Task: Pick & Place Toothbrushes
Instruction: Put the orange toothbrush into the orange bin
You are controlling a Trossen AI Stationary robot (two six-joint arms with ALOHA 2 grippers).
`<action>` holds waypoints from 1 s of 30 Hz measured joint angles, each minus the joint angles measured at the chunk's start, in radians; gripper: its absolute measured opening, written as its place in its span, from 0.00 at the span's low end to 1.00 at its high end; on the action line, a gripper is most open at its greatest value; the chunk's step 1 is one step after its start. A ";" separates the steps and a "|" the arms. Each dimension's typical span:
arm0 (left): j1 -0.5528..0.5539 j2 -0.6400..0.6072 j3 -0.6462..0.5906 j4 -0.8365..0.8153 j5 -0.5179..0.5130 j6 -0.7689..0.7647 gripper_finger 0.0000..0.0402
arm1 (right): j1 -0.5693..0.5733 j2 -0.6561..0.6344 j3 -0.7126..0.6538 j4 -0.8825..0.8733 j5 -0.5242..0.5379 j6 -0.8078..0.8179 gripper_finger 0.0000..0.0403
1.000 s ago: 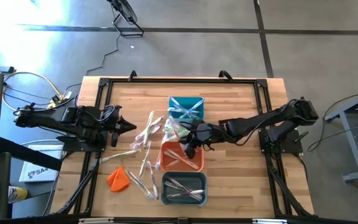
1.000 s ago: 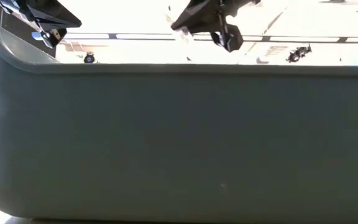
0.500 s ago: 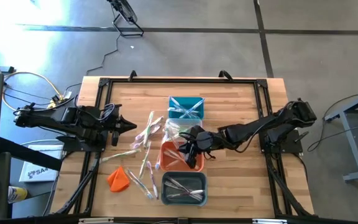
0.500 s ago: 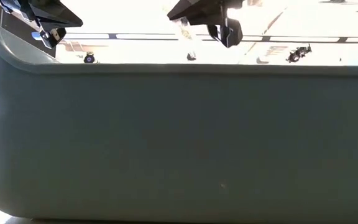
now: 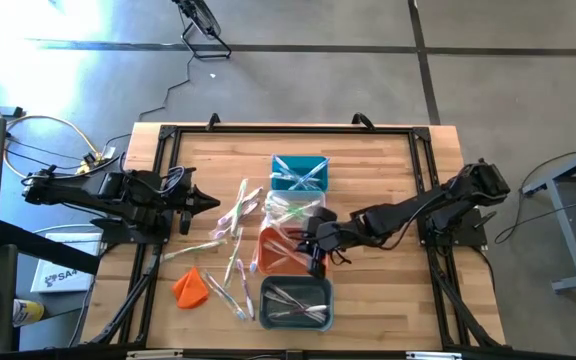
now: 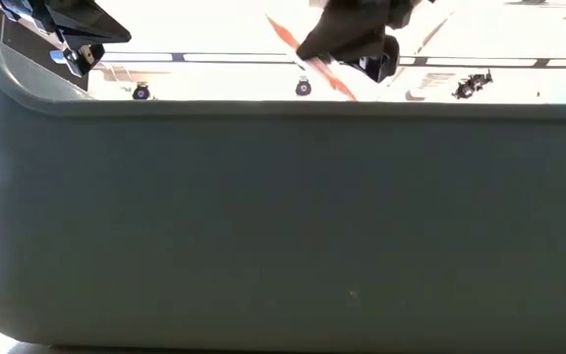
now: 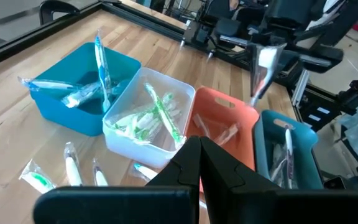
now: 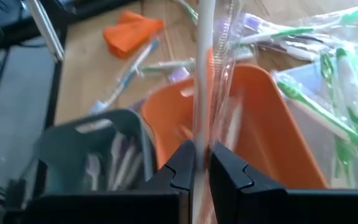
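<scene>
My right gripper (image 5: 313,248) hovers over the orange bin (image 5: 280,252), shut on a wrapped pale toothbrush (image 8: 202,74), also seen in the left wrist view as the toothbrush (image 7: 261,71). Other toothbrushes lie in the teal bin (image 5: 298,172), the clear bin (image 5: 290,208) and the grey bin (image 5: 296,300). Several loose toothbrushes (image 5: 230,228) lie flat on the wood left of the bins. My left gripper (image 5: 211,205) waits shut near the table's left side, above the wood, touching nothing. My right gripper pinches the wrapped toothbrush between its two fingers, on the handle (image 8: 201,140) right at the fingertips. The toothbrush runs on past the fingers along their line. It is lifted clear and slants down over the orange bin (image 7: 229,124).
An orange cloth lump (image 5: 190,287) lies near the table's near left corner. The four bins stand in a row from far to near down the table's middle. The grey bin's wall (image 6: 283,226) fills most of the low view. Bare wood lies right of the bins.
My right gripper has moved toward the table's near edge, from over the clear bin to over the orange bin, carrying the toothbrush. In the low view the toothbrush has tipped from hanging steeply to slanting.
</scene>
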 joint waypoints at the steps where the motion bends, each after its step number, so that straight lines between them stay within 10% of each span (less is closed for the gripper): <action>1: 0.000 0.000 0.000 0.000 0.000 0.000 0.00 | -0.001 0.000 0.000 -0.015 0.004 -0.014 0.05; 30: 0.000 0.000 0.000 -0.001 0.000 0.000 0.00 | -0.028 0.155 0.000 -0.077 -0.134 -0.175 0.06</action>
